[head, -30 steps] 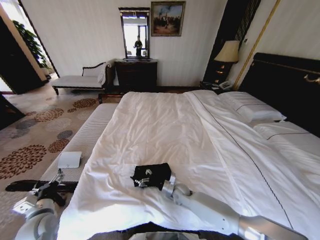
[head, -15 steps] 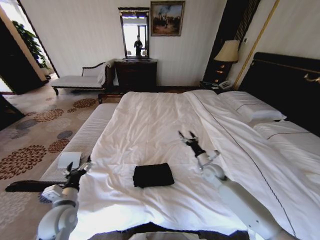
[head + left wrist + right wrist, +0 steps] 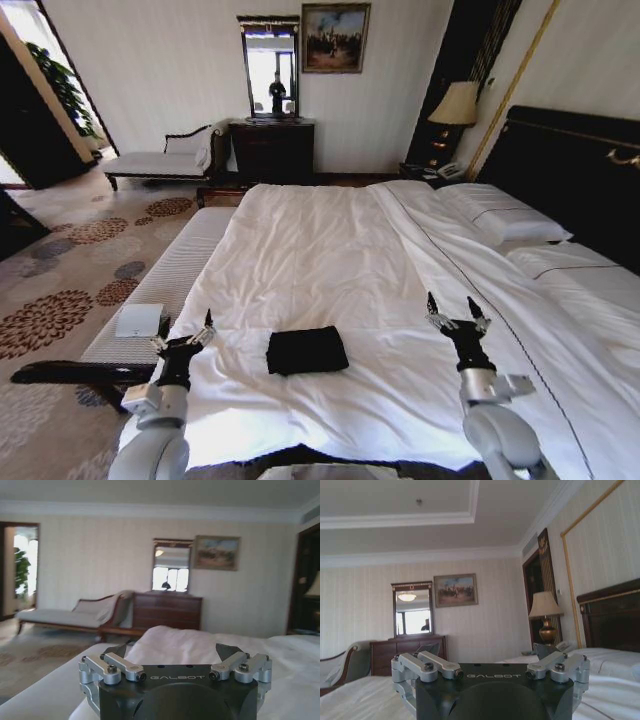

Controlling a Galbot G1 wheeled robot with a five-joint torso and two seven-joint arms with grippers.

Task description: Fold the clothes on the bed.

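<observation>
On bed (image 3: 330, 250): folded black T-shirt (image 3: 306, 350) betw. left gripper (image 3: 183, 335) & right gripper (image 3: 455, 315), both w/ fingers apart, holding nothing.

Both arms are pale grey with rounded joints. The left gripper (image 3: 183, 335) and right gripper (image 3: 455, 316) share black bodies lettered GALBOT, silver screwed linkages, dark fingertips.

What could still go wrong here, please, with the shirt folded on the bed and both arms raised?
1. The folded T-shirt lies close to the near edge of the bed; a brush from an arm lowering past it might drag it off or undo the fold.
2. The left gripper and right gripper both stand open, fingers pointing up, well above the duvet; if either dips, a fingertip might snag the loose white cover.
</observation>
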